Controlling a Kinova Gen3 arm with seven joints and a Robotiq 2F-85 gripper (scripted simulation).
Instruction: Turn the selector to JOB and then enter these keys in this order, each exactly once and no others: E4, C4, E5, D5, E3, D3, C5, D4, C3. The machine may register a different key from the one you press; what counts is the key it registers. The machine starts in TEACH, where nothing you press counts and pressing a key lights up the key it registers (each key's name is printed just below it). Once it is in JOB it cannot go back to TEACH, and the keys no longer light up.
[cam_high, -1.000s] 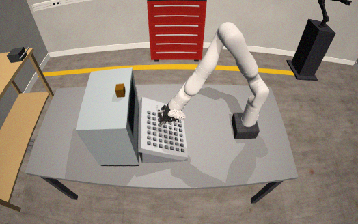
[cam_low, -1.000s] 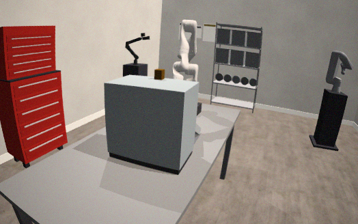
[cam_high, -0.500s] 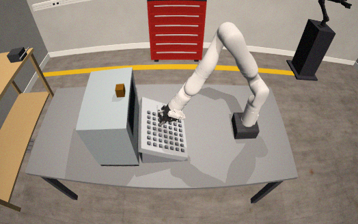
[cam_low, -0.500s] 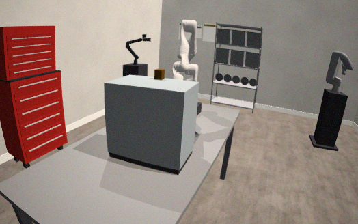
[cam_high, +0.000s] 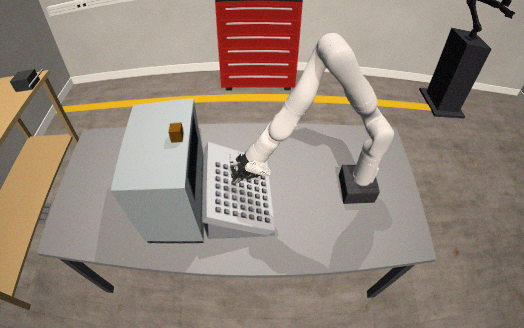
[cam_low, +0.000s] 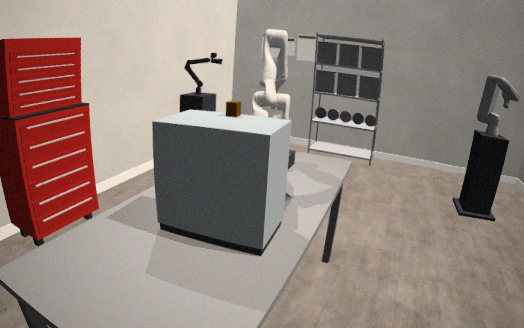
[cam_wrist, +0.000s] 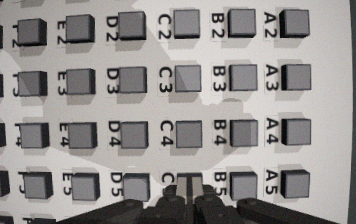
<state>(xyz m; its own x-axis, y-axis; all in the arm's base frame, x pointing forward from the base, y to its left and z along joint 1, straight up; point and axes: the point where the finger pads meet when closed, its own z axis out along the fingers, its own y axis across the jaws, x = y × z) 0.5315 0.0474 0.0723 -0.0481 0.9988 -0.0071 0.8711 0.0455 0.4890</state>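
The pincer, tips pressed together, lines up over C5, so a straight push suits (contact, I cannot tell)

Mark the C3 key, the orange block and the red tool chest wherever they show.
C3 key (cam_wrist: 188, 78): wrist view, key's top face.
orange block (cam_high: 175, 132) (cam_low: 233, 109): top and exterior views, block's side.
red tool chest (cam_high: 258, 44) (cam_low: 60, 159): top and exterior views, drawer fronts.
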